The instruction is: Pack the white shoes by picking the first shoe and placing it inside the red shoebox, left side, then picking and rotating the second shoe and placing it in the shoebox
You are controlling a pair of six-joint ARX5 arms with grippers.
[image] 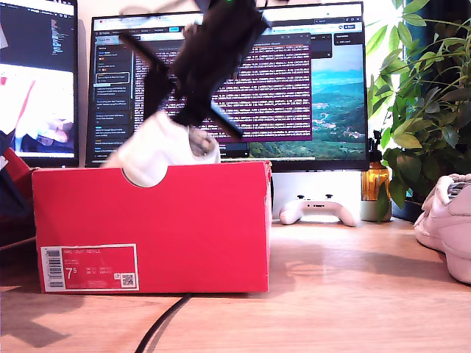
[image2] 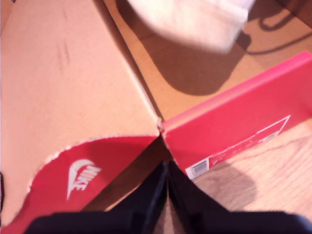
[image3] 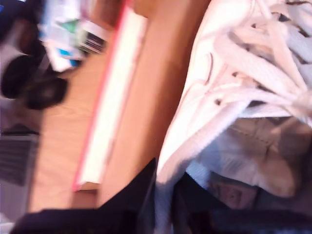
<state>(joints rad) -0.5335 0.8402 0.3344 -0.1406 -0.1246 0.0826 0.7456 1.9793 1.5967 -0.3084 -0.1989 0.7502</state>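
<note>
Step in hand: lowering of a white sneaker (image: 158, 151) into the red shoebox (image: 151, 224), judged as the placing stage for one of the pair.

Second gripper (image3: 163, 202): clamped on the sneaker (image3: 234, 107) at its collar, one black finger inside the shoe, one outside; laces and tongue directly ahead of the jaws, brown box floor beyond them.

First gripper (image2: 165, 195): black jaws pressed together, nothing between them; poised above the box corner (image2: 160, 127), with the brown interior and the swoosh-printed red flap (image2: 83, 168) just ahead.

Carried shoe: hanging from the dark arm (image: 210, 62), tilted, part below the box rim and showing through the finger notch; whether the sole touches the floor cannot be told.

Other sneaker (image: 449, 224): on the wooden table (image: 353, 294), at the exterior view's right edge, well apart from the box.

Next move, as a judgement: further descent until the sole rests flat, release, a straight lift clear of the walls; then a reach for the sneaker on the table, with a turn before placing.
</note>
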